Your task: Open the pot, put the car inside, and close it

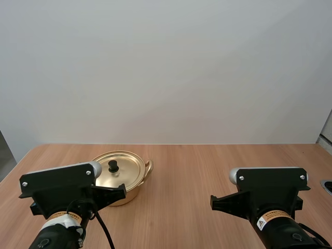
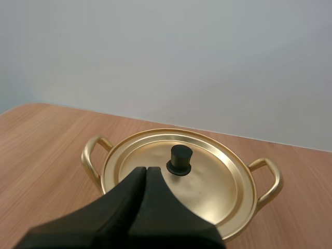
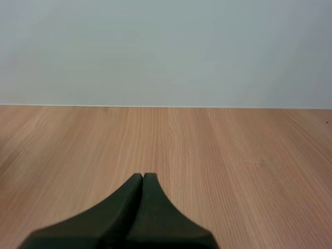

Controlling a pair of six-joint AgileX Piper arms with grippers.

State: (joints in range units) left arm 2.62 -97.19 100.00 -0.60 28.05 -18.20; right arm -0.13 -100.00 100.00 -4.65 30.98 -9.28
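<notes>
Pot: a gold-coloured pot [image 1: 127, 195] stands on the wooden tabletop [image 1: 207, 166], toward 10 o'clock from the tabletop's middle in the high view.
Lid: the lid [image 1: 124, 171] sits flat on the pot, closing it; its surface is the same gold colour as the body.
Knob: a black knob [image 1: 113, 166] stands upright at the lid's centre.
Handles: two looped handles [image 2: 91, 155] stick out at opposite sides of the pot. From the left wrist view they lie at 9 and 3 o'clock of the lid.
Left arm: the left arm [image 1: 62, 189] is just beside the pot, which lies at about 1 o'clock from it in the high view.
Left gripper: the left gripper [image 2: 146, 168] is clenched on nothing, its two black fingers together as one dark wedge. Its tips point just left of the knob and show against the lid's left part; I cannot tell whether they touch the lid.
Right arm: the right arm [image 1: 267, 189] is well apart from the pot, at about 4 o'clock from it in the high view.
Right gripper: the right gripper [image 3: 142, 175] is likewise clenched on nothing, a single dark wedge over bare wood grain.
</notes>
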